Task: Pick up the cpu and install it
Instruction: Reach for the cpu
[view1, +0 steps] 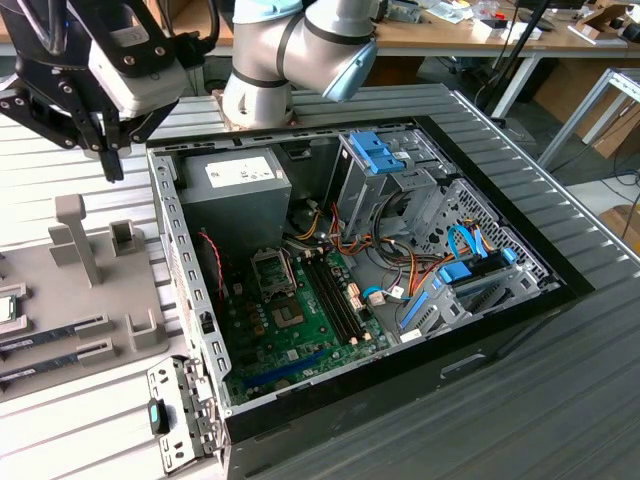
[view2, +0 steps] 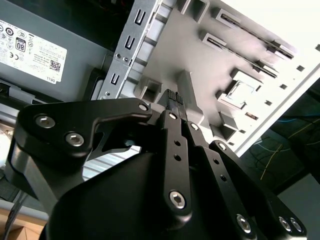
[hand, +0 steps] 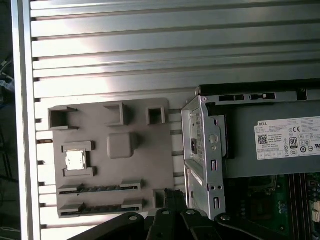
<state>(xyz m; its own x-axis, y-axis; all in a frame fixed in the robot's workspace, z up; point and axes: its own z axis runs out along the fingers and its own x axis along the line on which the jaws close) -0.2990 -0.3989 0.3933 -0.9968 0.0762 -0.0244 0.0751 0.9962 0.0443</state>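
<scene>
we are seeing the cpu (hand: 75, 160) lying in a recess of the grey tray (hand: 145, 165): small flat square, silver-grey metal top. the gripper (view2: 175, 96) is hovering over the tray, apart from the cpu, jaws pressed together on nothing.

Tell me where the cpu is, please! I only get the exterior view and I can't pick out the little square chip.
Observer: In the first wrist view the cpu lies flat in its own square pocket on the grey tray.
Operator: Is the gripper holding it?
Observer: No. In the second wrist view the gripper has its jaws shut together on nothing, well apart from the cpu.
Operator: Is the chip the right way up?
Observer: Its silver top faces up, as both wrist views show.
</scene>
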